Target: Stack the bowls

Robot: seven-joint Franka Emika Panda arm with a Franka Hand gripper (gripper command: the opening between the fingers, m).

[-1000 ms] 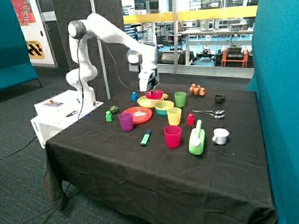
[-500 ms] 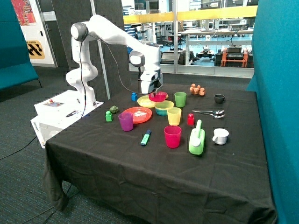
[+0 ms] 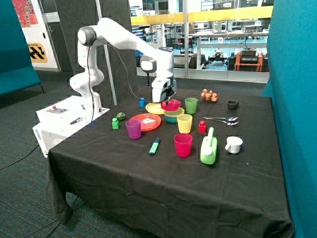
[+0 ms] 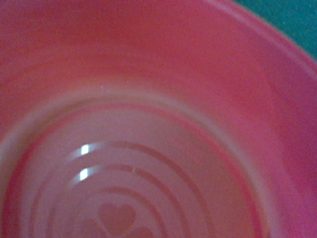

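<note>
My gripper is shut on the rim of the pink bowl and holds it just above the other two bowls. The yellow bowl sits nested in the blue bowl on the black table, between the green cup and the yellow plate. Whether the pink bowl touches the yellow one I cannot tell. In the wrist view the pink bowl's inside fills the picture, with a heart mark on its bottom; the fingers are hidden there.
A green cup and a yellow cup stand close to the bowls. A yellow plate and an orange plate lie beside them. Nearer the front are a purple cup, a pink cup, a green marker and a green jug.
My gripper has carried the pink bowl from over the yellow plate sideways, to above the nested yellow and blue bowls.
</note>
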